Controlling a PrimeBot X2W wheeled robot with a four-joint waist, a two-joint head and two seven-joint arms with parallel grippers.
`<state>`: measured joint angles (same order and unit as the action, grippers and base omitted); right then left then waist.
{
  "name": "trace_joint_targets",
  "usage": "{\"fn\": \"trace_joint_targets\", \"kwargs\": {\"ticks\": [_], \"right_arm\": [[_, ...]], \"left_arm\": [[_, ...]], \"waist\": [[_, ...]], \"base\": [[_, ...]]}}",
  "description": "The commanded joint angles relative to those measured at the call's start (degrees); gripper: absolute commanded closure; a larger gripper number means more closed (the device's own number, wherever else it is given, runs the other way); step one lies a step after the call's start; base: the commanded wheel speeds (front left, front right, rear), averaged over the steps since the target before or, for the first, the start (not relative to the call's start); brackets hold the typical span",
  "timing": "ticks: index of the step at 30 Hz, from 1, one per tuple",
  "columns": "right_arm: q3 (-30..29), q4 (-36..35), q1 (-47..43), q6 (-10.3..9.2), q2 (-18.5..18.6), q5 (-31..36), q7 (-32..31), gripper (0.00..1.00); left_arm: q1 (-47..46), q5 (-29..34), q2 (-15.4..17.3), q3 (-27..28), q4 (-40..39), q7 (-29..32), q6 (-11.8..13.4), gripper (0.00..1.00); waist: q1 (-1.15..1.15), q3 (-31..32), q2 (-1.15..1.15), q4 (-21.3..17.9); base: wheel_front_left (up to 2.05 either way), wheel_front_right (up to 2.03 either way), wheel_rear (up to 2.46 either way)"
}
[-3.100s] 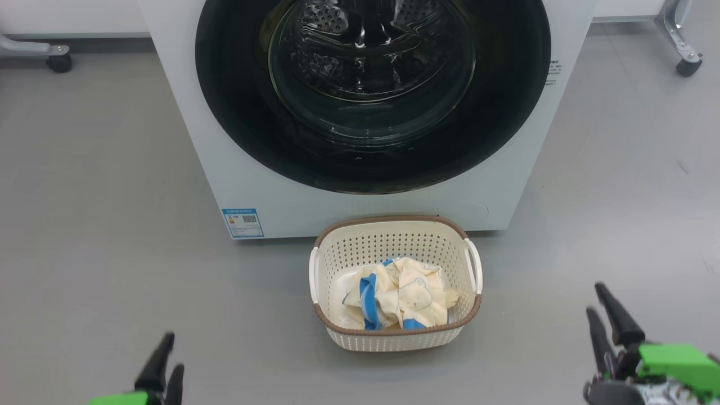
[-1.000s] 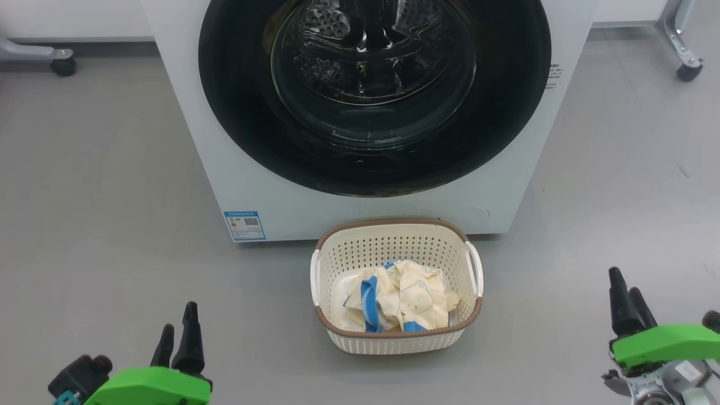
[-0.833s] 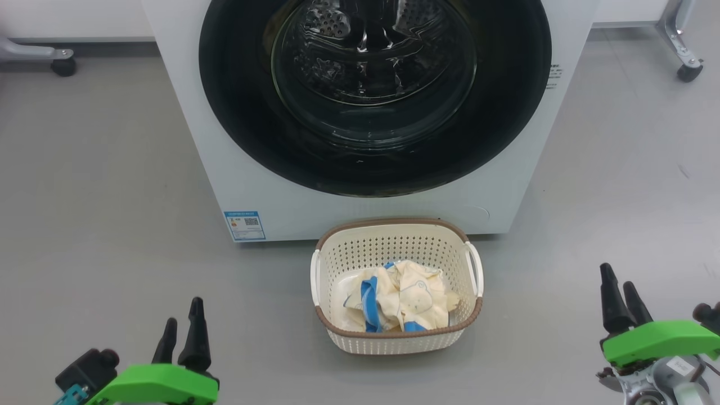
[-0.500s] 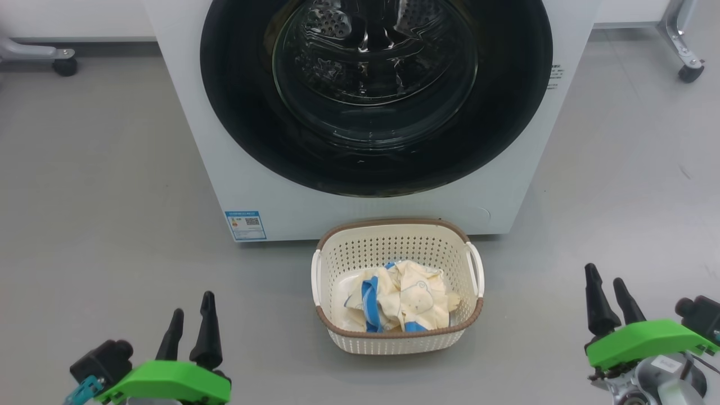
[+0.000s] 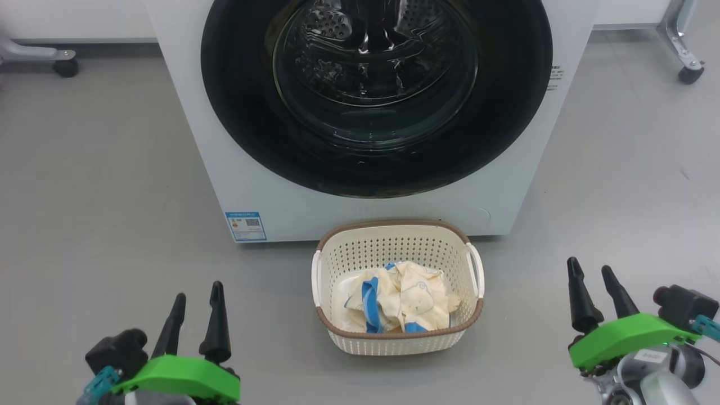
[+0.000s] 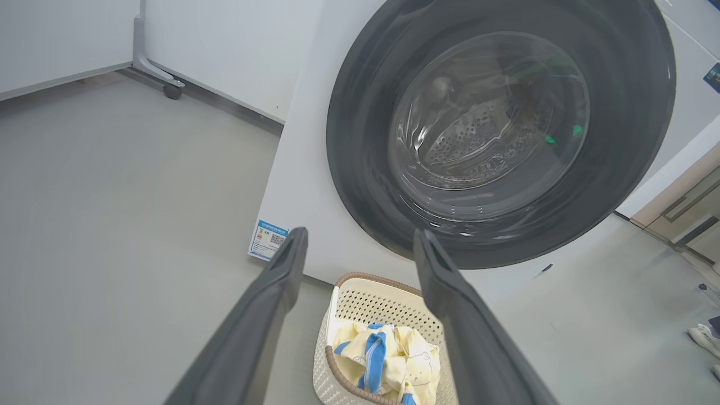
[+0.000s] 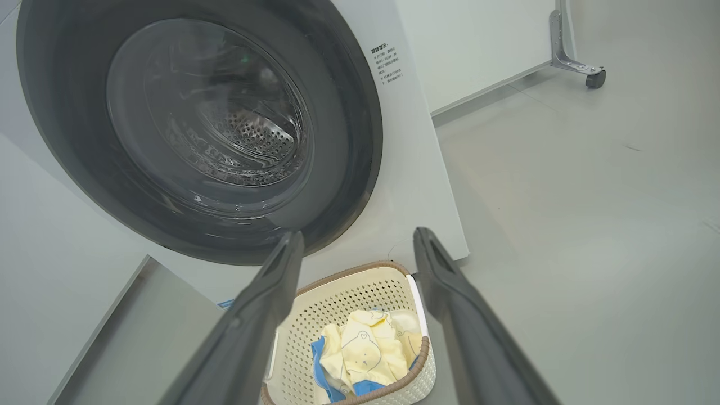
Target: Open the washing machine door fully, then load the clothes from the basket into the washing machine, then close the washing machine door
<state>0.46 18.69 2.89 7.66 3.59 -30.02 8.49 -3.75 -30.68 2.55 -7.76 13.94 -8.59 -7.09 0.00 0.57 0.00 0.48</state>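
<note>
The white washing machine [image 5: 349,211] stands ahead with its door [image 5: 236,112] shut: a wide black rim around clear glass, steel drum behind. On the floor before it sits the cream basket [image 5: 394,222], holding the clothes [image 5: 413,295], a pale yellow bundle with blue trim. My left gripper [image 5: 198,291] is open at the lower left, well left of the basket. On the other side my right gripper [image 5: 589,265] is open too. Neither touches anything. The left wrist view looks past its open gripper [image 6: 360,233] at door [image 6: 360,140], basket [image 6: 371,301] and clothes [image 6: 388,360]. The right wrist view frames its gripper [image 7: 359,233], the basket [image 7: 337,298] and the clothes [image 7: 360,349].
Grey floor spreads on both sides of the machine. Castors of wheeled frames stand at the back left [image 5: 66,66] and back right [image 5: 691,73]. A blue label sticker [image 5: 246,225] is low on the machine's front. A shoe [image 6: 703,337] lies at the far right.
Both grippers have come further up into the head view and drifted inward toward the basket, the left one opening and the right one staying open. Basket, clothes and door have not moved.
</note>
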Motion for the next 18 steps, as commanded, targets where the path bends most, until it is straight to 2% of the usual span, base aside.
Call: {"fn": "trace_joint_targets", "kwargs": {"ticks": [1,18], "right_arm": [[1.07,-1.74,3.41,-0.13,1.45,2.04,1.02,0.0],[1.93,-1.57,4.0,-0.15,1.57,13.24,3.73,0.0]], "left_arm": [[-3.46,2.05,0.95,1.01,-2.01,-0.95,-0.27,0.0],[-4.2,13.09,1.14,-0.51,-1.81,-3.65,-0.33,0.0]], "waist": [[0.0,0.01,0.0,-0.02],[0.0,0.22,0.0,-0.34]], "base": [[0.0,0.0,0.0],[0.0,0.0,0.0]]}}
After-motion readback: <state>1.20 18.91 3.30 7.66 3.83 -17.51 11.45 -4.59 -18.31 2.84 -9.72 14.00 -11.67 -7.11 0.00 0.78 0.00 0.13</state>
